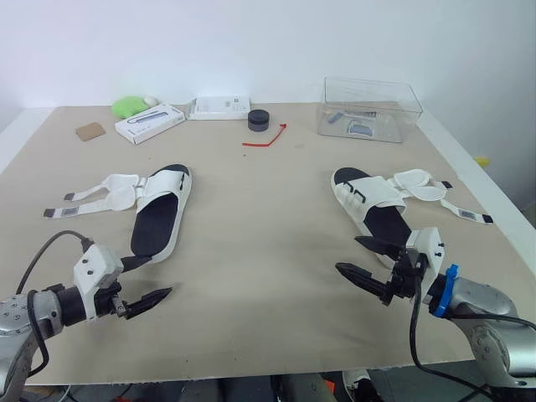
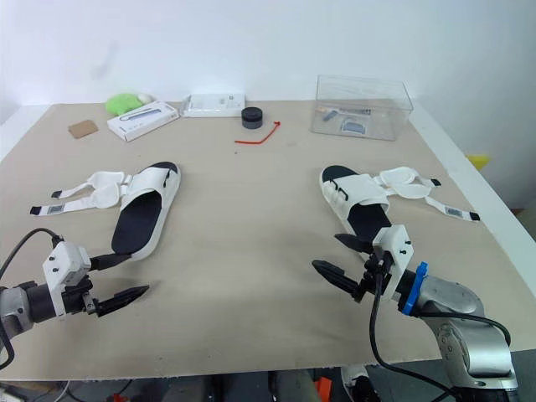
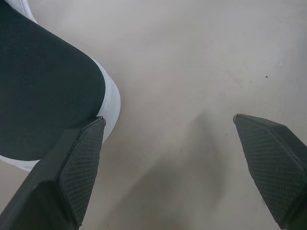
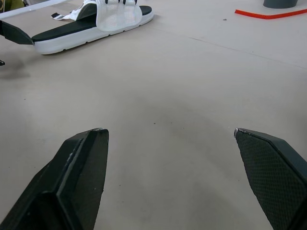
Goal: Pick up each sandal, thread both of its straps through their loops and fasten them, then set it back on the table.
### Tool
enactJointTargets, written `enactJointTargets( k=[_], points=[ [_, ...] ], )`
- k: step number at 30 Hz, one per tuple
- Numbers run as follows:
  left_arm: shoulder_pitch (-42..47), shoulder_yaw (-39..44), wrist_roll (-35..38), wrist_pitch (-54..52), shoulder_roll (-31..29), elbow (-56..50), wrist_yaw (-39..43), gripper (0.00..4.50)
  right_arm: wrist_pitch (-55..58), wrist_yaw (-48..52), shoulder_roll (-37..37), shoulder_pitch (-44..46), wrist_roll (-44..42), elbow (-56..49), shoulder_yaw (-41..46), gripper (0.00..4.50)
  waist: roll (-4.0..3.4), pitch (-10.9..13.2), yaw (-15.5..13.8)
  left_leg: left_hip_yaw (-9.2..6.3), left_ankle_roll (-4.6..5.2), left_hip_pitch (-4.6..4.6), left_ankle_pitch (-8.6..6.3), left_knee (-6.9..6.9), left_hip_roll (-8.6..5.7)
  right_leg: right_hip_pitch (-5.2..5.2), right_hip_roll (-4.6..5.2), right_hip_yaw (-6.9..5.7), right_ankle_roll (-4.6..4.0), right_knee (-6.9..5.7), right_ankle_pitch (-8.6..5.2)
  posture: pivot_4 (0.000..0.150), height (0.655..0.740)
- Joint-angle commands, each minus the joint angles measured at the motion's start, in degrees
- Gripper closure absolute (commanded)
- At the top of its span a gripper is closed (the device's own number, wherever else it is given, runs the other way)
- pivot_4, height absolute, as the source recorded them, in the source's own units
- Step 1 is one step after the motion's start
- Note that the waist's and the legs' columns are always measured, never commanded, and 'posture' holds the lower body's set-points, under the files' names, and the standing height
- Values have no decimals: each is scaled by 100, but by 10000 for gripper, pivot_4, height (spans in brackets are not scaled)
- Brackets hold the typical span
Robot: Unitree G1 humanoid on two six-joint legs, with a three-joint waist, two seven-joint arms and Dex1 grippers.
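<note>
Bright, even light falls from above onto the desk (image 1: 251, 251), and no shadow has a hard edge. The white wall (image 1: 251, 42) behind is close to washed out. The left sandal (image 1: 159, 218) and the right sandal (image 1: 368, 205) each throw only a thin, soft dark rim on the desk. Under the left claw (image 3: 168, 119), a broad, faint grey shadow lies between its 2 spread fingers. The clear box (image 1: 368, 109) carries pale glints along its rim and walls, and the white packet (image 1: 219, 107) glares.
</note>
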State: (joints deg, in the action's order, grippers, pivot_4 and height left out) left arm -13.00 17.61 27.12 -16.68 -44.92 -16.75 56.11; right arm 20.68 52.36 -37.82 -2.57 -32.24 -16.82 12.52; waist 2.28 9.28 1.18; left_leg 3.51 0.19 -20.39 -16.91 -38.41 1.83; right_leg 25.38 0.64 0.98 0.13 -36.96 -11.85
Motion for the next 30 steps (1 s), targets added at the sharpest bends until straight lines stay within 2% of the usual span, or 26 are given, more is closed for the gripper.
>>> enactJointTargets(
  k=[1,17,20,25,30],
  points=[
    [209,205,85,189,-62,-34,58,753,39,54,-147,4,-173,-228,275,0,0,0,-1,0,0,0,0,0,0,0,0,0,0,0,0,1500,7400],
    [381,252,380,362,95,-261,193,753,390,-185,-149,-67,-419,-262,460,0,5,2,0,0,-3,0,-3,-4,-3,-3,3,2,5,0,-1,1500,7400],
    [430,-35,517,165,59,-585,302,753,700,-869,-17,220,-469,-107,654,0,5,2,1,1,-3,-1,-3,-4,-3,-3,3,3,5,0,-1,1500,7400],
    [768,-966,944,-529,34,-1527,413,753,933,-1792,66,824,-87,484,763,0,6,1,0,10,-4,-15,-2,-11,-12,-5,11,12,17,-2,7,1500,7400],
    [1225,-1460,1129,-891,71,-1865,381,753,948,-1976,97,1173,247,941,460,0,4,1,0,9,-3,-24,-3,-12,-16,-6,9,15,19,-1,6,1500,7400]
  ],
)
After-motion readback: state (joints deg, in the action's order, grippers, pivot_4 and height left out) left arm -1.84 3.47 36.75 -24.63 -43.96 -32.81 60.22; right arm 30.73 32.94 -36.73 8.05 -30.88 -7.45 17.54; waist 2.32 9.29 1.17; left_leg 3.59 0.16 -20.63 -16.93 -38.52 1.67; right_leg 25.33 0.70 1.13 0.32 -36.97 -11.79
